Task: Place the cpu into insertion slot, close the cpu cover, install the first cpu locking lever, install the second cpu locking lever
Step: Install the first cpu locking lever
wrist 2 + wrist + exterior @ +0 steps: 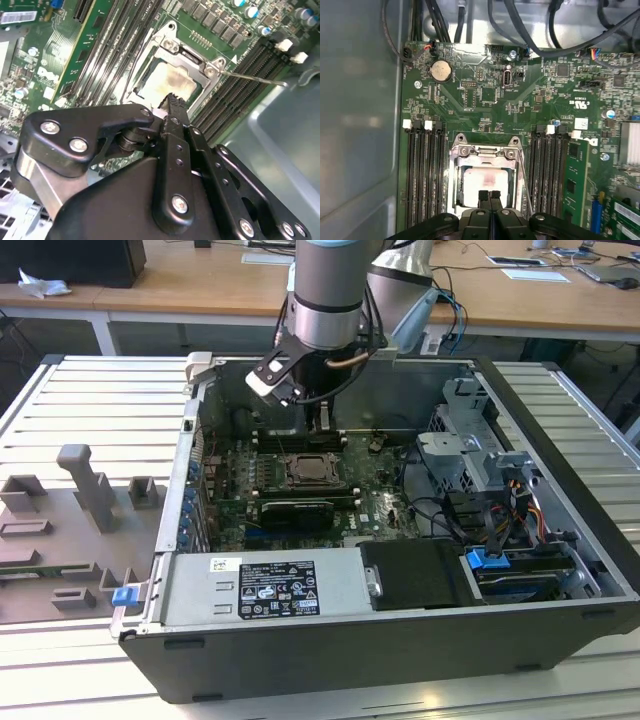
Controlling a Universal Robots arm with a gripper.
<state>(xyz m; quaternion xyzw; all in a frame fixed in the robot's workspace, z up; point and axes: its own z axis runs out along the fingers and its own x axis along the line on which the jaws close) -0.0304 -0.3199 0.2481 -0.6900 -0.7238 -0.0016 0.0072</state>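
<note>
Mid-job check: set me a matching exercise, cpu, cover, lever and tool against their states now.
1. pale square cpu chip
2. silver metal cover frame
3. thin metal lever rod
4. black tool

A. shut, above the chip
B. lying flat over the chip
C. sticking out across black memory slots
D. seated inside the frame's window

Pairs: 1-D, 2-B, 3-C, 4-A.

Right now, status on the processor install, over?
End effector shut, over socket. Chip seated, cover down. One lever sticks out sideways.
</note>
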